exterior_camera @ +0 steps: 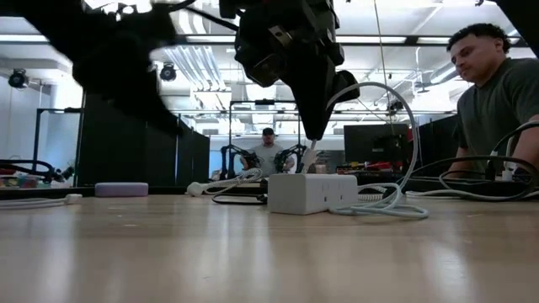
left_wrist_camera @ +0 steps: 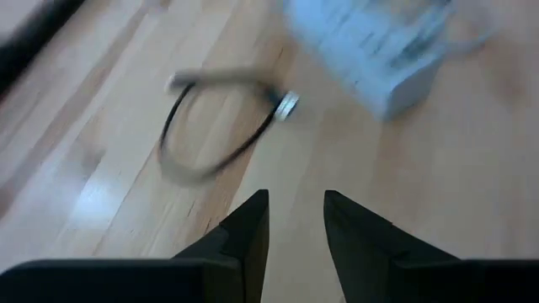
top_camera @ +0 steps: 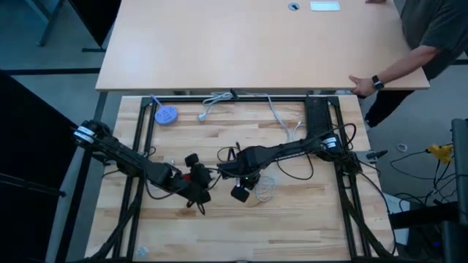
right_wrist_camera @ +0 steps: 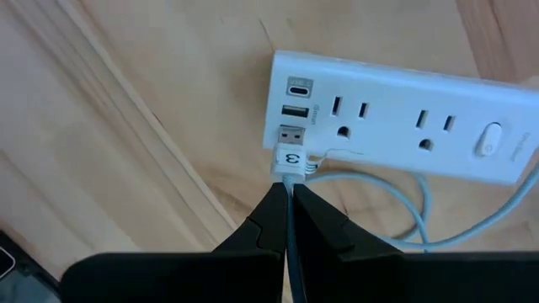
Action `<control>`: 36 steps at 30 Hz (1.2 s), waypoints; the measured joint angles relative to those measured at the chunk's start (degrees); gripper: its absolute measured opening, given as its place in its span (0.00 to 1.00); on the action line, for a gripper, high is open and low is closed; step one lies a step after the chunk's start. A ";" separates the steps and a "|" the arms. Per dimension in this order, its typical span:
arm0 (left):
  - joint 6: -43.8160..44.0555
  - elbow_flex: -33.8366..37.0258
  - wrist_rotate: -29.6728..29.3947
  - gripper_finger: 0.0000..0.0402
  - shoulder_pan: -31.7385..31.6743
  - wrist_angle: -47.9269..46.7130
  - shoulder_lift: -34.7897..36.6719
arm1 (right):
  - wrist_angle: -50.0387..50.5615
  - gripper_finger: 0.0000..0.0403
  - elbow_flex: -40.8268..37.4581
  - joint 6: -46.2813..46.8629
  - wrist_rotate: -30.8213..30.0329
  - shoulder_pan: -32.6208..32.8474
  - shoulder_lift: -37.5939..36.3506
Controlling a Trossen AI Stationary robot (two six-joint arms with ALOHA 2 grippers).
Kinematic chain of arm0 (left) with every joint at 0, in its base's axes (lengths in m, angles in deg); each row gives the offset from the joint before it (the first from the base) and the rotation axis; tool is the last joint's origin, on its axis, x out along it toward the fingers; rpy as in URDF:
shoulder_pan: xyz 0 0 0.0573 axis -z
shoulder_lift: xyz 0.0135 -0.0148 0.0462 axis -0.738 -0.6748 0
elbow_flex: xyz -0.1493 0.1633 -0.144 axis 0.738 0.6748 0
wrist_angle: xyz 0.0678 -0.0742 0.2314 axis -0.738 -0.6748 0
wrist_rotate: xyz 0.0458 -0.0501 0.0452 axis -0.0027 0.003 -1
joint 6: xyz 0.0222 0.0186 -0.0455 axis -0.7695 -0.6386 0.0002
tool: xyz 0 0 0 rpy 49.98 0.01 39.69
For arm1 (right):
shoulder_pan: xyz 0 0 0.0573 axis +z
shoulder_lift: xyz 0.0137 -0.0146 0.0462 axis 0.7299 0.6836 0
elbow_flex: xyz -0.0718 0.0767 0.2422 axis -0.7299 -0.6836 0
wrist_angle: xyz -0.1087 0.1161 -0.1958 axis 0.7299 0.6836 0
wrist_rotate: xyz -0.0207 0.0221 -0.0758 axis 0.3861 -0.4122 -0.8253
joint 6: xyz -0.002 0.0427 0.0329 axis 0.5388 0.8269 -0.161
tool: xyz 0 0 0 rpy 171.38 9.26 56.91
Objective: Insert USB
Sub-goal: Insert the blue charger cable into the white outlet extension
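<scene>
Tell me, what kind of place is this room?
Probably a robotics lab or workshop. Two dark arms work at a wooden table fenced by a black frame; the right gripper holds a USB plug beside a white power strip, and a seated person watches beneath open ceiling ducts.

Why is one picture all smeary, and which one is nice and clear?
The left wrist view is smeary: the power strip and a looped dark cable are streaked with motion blur. The right wrist view is crisp: the right gripper pinches the USB plug beside the strip's ports. In the low view, the arms are dark silhouettes against bright ceiling lights.
</scene>
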 joint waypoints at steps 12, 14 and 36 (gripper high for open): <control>-25.38 -0.31 -0.56 0.26 -0.20 18.89 -7.67 | -0.05 0.00 -0.12 -0.10 0.07 -0.43 0.09; -26.60 -0.31 -0.65 0.26 -0.22 18.24 -8.14 | -0.09 0.00 -0.23 -0.15 0.04 -0.61 0.09; -18.70 -3.94 -14.18 0.26 1.33 -14.07 -3.05 | -0.35 0.00 -0.59 -2.03 0.82 -2.12 0.09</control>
